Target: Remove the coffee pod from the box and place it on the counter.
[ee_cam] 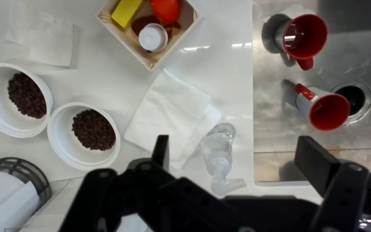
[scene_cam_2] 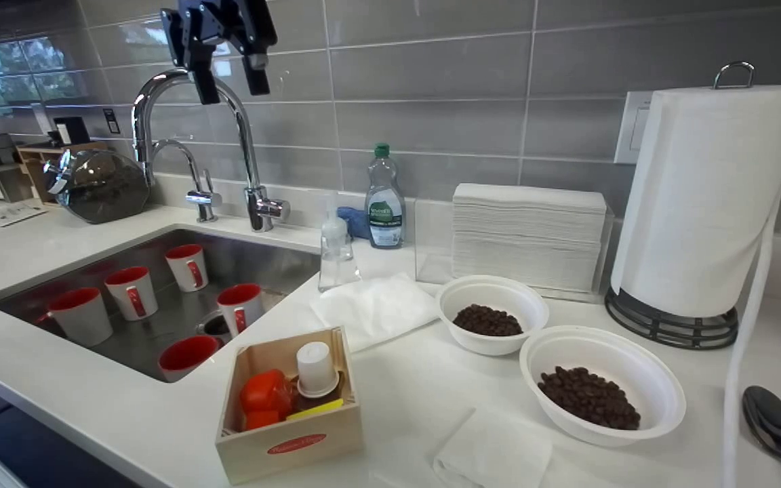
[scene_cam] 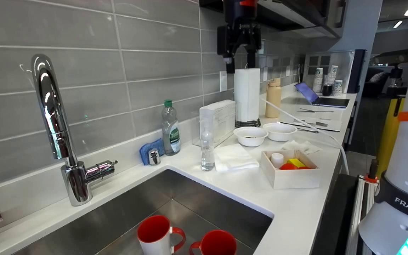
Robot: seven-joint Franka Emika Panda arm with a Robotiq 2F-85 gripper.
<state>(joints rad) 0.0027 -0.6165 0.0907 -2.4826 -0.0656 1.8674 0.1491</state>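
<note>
In an exterior view, inside the open rectangular box of pale wood (scene_cam_2: 255,457), the small white coffee pod (scene_cam_2: 314,364) stands rim downward, at two o'clock from a shiny red-orange object (scene_cam_2: 266,392). Well above the smooth white counter (scene_cam_2: 397,379), near twelve o'clock from this box, the black two-fingered claw (scene_cam_2: 234,93) is spread.

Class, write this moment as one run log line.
white cup-shaped coffee pod: inside pale rectangular wooden box | box: on white counter | black two-fingered gripper: open, empty, clear of box | removal: pending
</note>
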